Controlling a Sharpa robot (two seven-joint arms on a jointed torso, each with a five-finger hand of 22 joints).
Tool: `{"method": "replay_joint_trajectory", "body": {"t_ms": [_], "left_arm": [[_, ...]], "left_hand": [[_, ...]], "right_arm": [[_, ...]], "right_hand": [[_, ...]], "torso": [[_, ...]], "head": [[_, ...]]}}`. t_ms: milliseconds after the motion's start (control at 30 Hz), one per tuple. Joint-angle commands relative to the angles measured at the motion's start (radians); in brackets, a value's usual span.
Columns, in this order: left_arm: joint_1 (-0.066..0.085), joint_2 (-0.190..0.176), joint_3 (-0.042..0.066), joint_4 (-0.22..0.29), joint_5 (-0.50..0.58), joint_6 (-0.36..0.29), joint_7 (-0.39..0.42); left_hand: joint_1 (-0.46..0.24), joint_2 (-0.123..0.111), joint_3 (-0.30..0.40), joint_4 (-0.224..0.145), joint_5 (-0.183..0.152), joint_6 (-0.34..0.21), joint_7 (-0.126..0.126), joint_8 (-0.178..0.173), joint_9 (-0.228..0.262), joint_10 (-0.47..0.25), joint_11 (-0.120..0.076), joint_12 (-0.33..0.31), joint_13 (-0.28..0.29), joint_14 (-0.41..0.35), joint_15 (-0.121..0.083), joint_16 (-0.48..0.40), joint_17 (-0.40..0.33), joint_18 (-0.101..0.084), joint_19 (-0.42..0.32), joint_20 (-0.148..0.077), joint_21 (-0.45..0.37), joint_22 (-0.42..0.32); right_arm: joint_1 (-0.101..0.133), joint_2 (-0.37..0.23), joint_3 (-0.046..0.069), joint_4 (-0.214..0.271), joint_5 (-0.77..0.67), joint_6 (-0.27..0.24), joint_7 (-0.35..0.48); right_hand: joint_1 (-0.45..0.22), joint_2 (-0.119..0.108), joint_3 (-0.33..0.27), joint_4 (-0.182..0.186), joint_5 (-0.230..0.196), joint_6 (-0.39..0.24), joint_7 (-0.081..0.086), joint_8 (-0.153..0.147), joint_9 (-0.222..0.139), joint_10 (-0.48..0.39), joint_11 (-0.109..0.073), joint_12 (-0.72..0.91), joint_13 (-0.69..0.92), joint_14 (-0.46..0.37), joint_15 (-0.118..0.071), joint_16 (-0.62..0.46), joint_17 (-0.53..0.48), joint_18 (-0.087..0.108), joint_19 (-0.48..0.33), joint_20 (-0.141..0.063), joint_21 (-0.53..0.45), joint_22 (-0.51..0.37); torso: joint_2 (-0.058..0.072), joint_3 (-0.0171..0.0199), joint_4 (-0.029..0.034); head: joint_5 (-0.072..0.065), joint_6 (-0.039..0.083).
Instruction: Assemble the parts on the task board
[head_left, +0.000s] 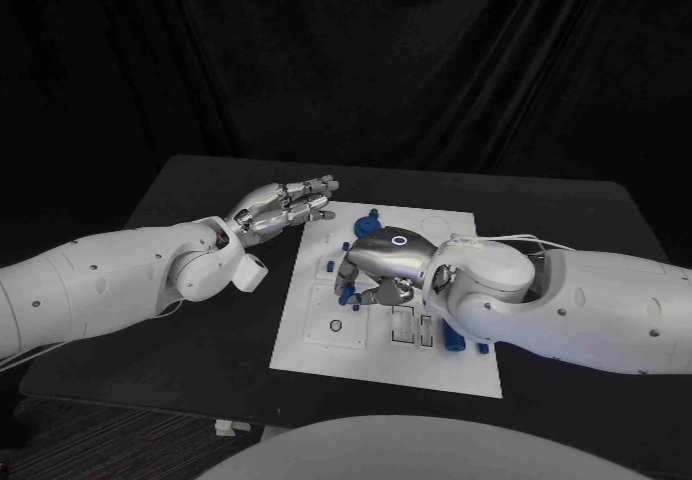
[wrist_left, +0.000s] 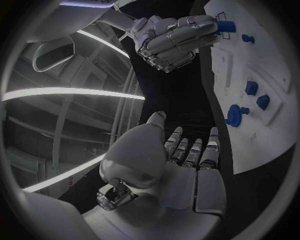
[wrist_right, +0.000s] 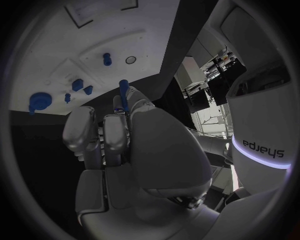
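The right hand (head_left: 387, 262) has its fingers (wrist_right: 115, 131) curled together, pinching a slim blue peg (wrist_right: 124, 95) that sticks out past the fingertips — it hangs over the middle of the white task board (head_left: 325, 340). The left hand (head_left: 286, 208) holds nothing, fingers (wrist_left: 187, 150) straight and lying side by side, hovering just off the board's far left corner. To seat the peg well, it probably needs to come down upright over its hole, gently — any tilt could jam it. On the board lie other blue parts: a round knob (wrist_left: 234, 115), two small blocks (wrist_left: 257, 95) and a short stud (wrist_right: 107, 59), near shallow recesses.
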Motion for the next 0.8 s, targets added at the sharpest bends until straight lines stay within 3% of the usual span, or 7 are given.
{"method": "replay_joint_trajectory", "body": {"t_ms": [33,300,533,667,800], "left_arm": [[-0.001,0.002,0.001,0.0,0.007,0.011,0.018],[-0.001,0.001,0.001,-0.003,0.007,0.005,0.025],[-0.001,0.003,0.001,-0.01,0.007,0.003,0.027],[-0.001,0.004,0.001,-0.012,0.007,0.003,0.026],[-0.001,0.004,0.001,-0.013,0.007,0.003,0.026]], "left_hand": [[0.0,0.008,0.005,-0.001,0.007,0.009,0.001,0.006,0.001,0.0,0.007,0.005,0.002,-0.004,0.006,0.006,0.0,-0.02,0.006,0.003,0.001,-0.002],[0.0,0.011,0.009,-0.002,0.007,0.016,0.005,0.008,0.002,0.003,0.011,0.008,0.002,-0.004,0.007,0.007,0.0,-0.021,0.007,0.003,0.001,-0.004],[-0.001,0.012,0.01,-0.002,0.007,0.018,0.006,0.009,0.002,0.003,0.012,0.01,0.002,-0.004,0.007,0.007,0.0,-0.021,0.006,0.003,0.0,-0.005],[-0.001,0.012,0.01,-0.002,0.007,0.018,0.006,0.009,0.002,0.003,0.012,0.01,0.002,-0.004,0.007,0.007,0.0,-0.021,0.006,0.003,0.0,-0.005],[-0.001,0.012,0.011,-0.002,0.007,0.02,0.006,0.01,0.002,0.003,0.013,0.009,0.002,-0.004,0.007,0.007,0.0,-0.021,0.007,0.003,0.001,-0.005]], "right_arm": [[-0.015,0.026,0.001,-0.02,-0.076,0.02,0.037],[-0.045,0.065,0.001,-0.045,-0.141,0.035,0.045],[-0.053,0.079,0.001,-0.061,-0.181,0.05,0.043],[-0.055,0.083,0.001,-0.07,-0.196,0.071,0.038],[-0.056,0.084,0.001,-0.074,-0.202,0.09,0.035]], "right_hand": [[0.001,-0.011,0.007,0.002,0.005,0.005,0.008,-0.004,-0.002,0.017,-0.012,-0.003,0.001,0.009,0.002,0.004,0.0,-0.014,0.007,-0.003,0.002,0.159],[0.003,-0.014,0.012,0.0,0.011,0.003,0.008,-0.009,-0.004,0.019,-0.012,-0.003,0.002,0.009,0.002,0.008,0.005,-0.015,0.008,-0.002,0.008,0.16],[0.007,-0.018,0.019,-0.005,0.022,0.005,0.009,-0.012,-0.005,0.022,-0.012,-0.003,0.002,0.008,0.002,0.009,0.006,-0.015,0.009,-0.002,0.014,0.161],[0.008,-0.019,0.022,-0.006,0.025,0.006,0.01,-0.013,-0.005,0.022,-0.012,-0.004,0.002,0.008,0.002,0.01,0.007,-0.016,0.008,-0.002,0.015,0.161],[0.01,-0.021,0.025,-0.008,0.028,0.005,0.01,-0.014,-0.006,0.023,-0.012,-0.004,0.002,0.007,0.002,0.008,0.005,-0.015,0.007,-0.002,0.01,0.16]], "torso": [[0.0,0.0007,0.0026],[0.003,0.0014,0.0095],[0.004,0.0,0.0092],[0.002,-0.0016,0.0063],[0.001,-0.0001,0.0053]], "head": [[0.001,0.0],[-0.009,0.0],[-0.013,0.0],[-0.008,0.0],[-0.006,0.0]]}}
